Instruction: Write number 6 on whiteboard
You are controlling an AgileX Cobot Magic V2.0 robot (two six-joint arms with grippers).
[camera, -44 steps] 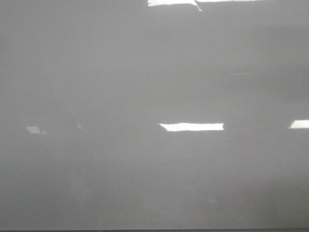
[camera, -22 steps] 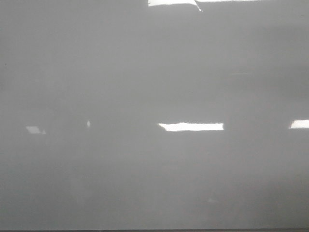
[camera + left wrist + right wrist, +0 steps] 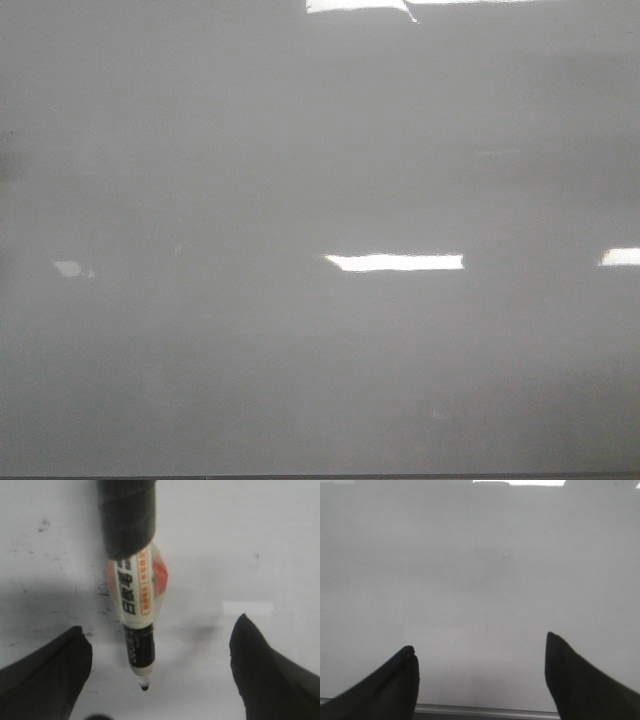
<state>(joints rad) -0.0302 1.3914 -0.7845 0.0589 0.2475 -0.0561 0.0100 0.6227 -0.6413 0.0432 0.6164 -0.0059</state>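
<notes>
Although the whiteboard [image 3: 300,150] fills the front view, no number 6 is visible on it; only light reflections [image 3: 395,262] show, so writing appears not yet begun. On the left, the left gripper [image 3: 160,645] has its fingers [image 3: 50,675] spread wide, gripping nothing; a marker [image 3: 136,615], fixed in a dark mount [image 3: 126,515] between them, points tip-first at the board, evidently so the arm itself steers the pen. Rightward, the right gripper [image 3: 480,665] stands equally wide and empty, near the board's edge.
</notes>
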